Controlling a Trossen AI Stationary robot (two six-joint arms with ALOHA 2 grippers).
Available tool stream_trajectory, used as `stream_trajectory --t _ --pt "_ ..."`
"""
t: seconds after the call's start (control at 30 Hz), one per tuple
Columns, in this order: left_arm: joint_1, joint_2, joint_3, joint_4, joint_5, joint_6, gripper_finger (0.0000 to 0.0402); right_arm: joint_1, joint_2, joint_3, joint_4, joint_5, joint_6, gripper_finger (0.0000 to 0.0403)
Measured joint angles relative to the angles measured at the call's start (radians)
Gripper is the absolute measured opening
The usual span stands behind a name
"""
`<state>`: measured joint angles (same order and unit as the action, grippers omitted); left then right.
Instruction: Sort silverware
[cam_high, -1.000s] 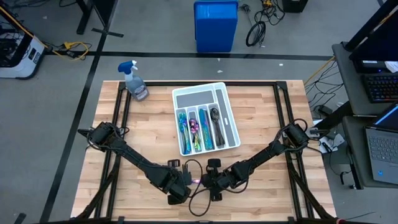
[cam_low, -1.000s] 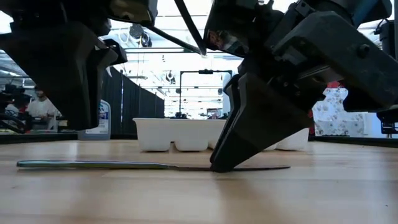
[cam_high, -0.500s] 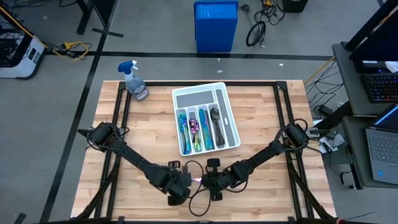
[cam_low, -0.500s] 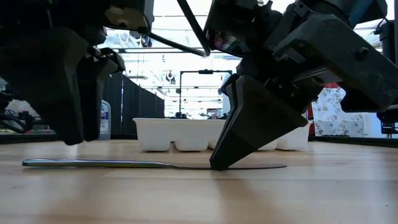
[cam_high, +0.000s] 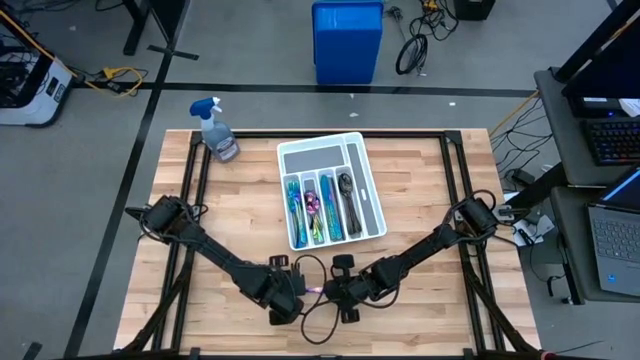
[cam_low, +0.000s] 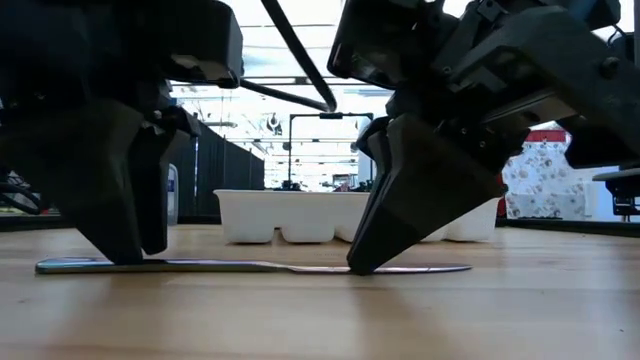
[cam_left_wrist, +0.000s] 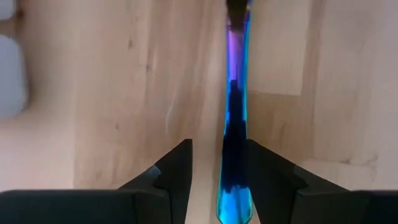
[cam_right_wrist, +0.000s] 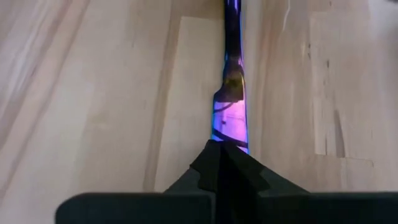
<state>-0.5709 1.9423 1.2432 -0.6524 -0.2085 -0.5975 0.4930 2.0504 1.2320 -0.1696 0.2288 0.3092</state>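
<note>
At the table's six o'clock edge, the right gripper (cam_low: 365, 268) pinches shut on the knife (cam_low: 250, 266) blade, while the left gripper (cam_low: 130, 255) straddles its handle with fingers parted, likely a handover.

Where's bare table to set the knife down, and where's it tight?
Free: the wood between the spray bottle and the left arm's base, and the strip right of the white tray. Tight: the near edge, where the left tool and right tool meet over the knife.

White tray (cam_high: 367, 175) (cutlery inside) behind both hands
</note>
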Motion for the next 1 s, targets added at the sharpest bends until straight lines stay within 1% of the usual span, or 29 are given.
stream_trajectory --t 0.1,0.27,0.4,0.67,0.87,1.0 --pt "-0.001 0.0 -0.01 0.036 0.01 0.002 0.0128 0.002 -0.004 0.0 -0.003 -0.003 0.0 0.0" --pt "-0.001 0.0 -0.011 0.046 0.019 0.002 0.0127 0.002 -0.004 0.0 -0.001 -0.003 0.0 0.0" --pt "-0.001 0.0 -0.011 0.046 0.026 0.002 0.0112 0.002 -0.005 0.0 0.002 -0.003 0.0 0.0011" --pt "-0.001 0.001 -0.011 0.043 0.028 0.003 0.0059 0.009 -0.006 0.0 0.007 0.0 -0.008 0.0048" --pt "-0.001 0.001 -0.011 0.043 0.028 0.006 0.0019 0.013 -0.006 0.0 0.006 0.005 -0.008 0.0089" --pt "-0.001 0.001 -0.011 0.042 0.028 0.009 0.0002 0.013 -0.007 0.0 0.005 0.012 -0.008 0.0118"
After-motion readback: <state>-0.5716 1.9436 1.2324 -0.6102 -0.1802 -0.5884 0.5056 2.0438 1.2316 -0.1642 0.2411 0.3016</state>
